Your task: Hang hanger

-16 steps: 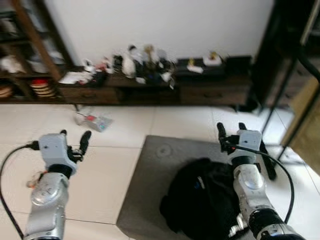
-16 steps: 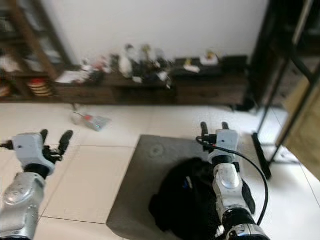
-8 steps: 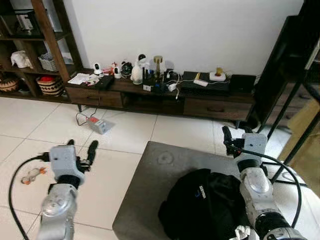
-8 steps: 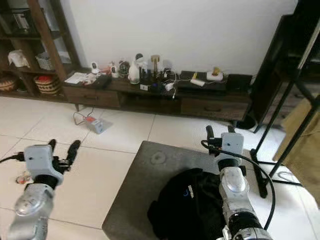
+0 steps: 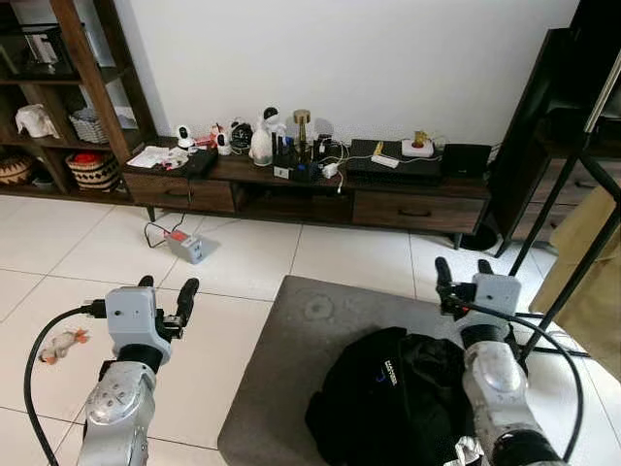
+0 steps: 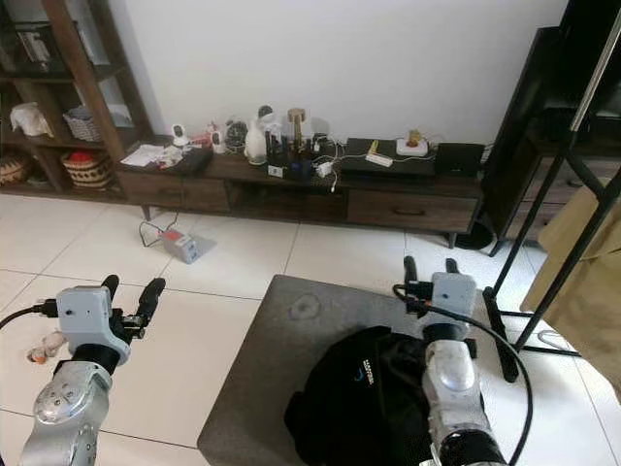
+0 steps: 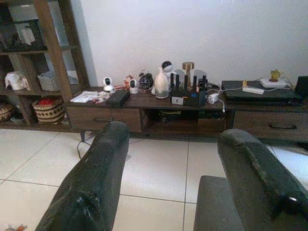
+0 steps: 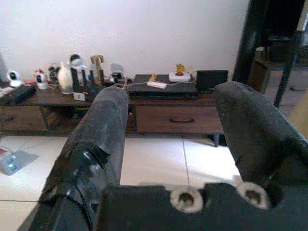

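My left gripper (image 5: 165,290) and right gripper (image 5: 459,271) were held up with fingers spread and empty, the left over the tiled floor and the right over a grey ottoman (image 5: 291,369) bearing a black bag (image 5: 388,398), open tiled floor (image 5: 243,257) ahead; no hanger was discernible.

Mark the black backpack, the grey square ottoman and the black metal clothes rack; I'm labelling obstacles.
Black backpack (image 5: 388,398), left eye view, top panel.
Grey square ottoman (image 5: 291,369), left eye view, bare top.
Black metal clothes rack (image 6: 558,252), right eye view, slanted leg.
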Available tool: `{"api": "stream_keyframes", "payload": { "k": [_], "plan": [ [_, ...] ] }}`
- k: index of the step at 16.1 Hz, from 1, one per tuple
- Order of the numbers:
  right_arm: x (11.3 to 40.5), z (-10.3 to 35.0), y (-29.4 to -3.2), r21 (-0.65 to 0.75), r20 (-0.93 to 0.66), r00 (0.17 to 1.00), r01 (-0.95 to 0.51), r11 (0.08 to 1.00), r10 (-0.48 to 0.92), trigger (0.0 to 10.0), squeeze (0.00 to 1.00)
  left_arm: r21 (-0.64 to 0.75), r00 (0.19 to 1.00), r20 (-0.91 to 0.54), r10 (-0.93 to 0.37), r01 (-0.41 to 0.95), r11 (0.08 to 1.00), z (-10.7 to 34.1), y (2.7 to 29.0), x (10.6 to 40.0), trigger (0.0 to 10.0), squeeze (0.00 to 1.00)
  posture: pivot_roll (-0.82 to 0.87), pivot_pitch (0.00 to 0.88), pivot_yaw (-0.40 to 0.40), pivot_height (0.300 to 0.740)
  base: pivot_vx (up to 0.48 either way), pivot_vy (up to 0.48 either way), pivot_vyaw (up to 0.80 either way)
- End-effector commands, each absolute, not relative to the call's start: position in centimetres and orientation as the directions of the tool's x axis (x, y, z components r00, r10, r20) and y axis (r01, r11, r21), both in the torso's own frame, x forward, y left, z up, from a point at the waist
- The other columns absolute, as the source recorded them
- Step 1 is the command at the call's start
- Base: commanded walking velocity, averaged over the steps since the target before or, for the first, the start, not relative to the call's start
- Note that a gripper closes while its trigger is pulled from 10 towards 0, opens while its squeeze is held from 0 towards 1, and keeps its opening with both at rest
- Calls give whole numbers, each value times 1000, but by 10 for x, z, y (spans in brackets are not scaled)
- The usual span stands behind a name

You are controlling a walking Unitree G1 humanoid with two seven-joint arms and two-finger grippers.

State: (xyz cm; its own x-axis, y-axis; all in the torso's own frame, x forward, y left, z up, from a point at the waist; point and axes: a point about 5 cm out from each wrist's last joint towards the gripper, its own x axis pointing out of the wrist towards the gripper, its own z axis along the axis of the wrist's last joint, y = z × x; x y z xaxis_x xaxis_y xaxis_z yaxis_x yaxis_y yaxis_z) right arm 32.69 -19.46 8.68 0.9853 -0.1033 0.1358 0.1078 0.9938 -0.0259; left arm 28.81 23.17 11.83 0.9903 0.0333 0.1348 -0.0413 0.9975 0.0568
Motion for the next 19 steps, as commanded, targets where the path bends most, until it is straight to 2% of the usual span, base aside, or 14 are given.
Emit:
{"api": "stream_keyframes", "payload": {
  "k": [1, 6, 10, 13, 14, 19],
  "plan": [
    [329, 93, -192, -24, 161, 982, 100, 995, -95, 10000, 0, 69, 988, 152, 24, -35, 997, 125, 231, 288, 10000, 0, 63, 0, 22, 710, 0, 0, 0],
    [334, 103, -201, -26, 182, 975, 131, 991, -124, 10000, 0, 65, 989, 147, 6, -16, 998, 125, 225, 283, 10000, 0, 71, 85, 14, 677, 0, 0, 0],
    [339, 106, -196, -43, 172, 979, 117, 992, -108, 10000, 0, 59, 990, 137, 15, -24, 998, 125, 224, 279, 10000, 0, 86, 129, 9, 677, 0, 0, 0],
    [341, 103, -198, -59, 137, 983, 128, 990, -119, 10000, 0, 62, 991, 132, 27, -36, 997, 126, 228, 277, 10000, 0, 89, 153, 12, 672, 0, 0, 0],
    [340, 104, -200, -55, 150, 980, 139, 989, -129, 10000, 0, 67, 991, 131, 31, -40, 997, 127, 230, 277, 10000, 0, 87, 156, 13, 653, 0, 0, 0],
    [341, 106, -200, -41, 151, 981, 131, 990, -124, 10000, 0, 60, 991, 128, 31, -39, 997, 130, 229, 277, 10000, 0, 92, 175, 21, 653, 0, 0, 0]
  ]
}}
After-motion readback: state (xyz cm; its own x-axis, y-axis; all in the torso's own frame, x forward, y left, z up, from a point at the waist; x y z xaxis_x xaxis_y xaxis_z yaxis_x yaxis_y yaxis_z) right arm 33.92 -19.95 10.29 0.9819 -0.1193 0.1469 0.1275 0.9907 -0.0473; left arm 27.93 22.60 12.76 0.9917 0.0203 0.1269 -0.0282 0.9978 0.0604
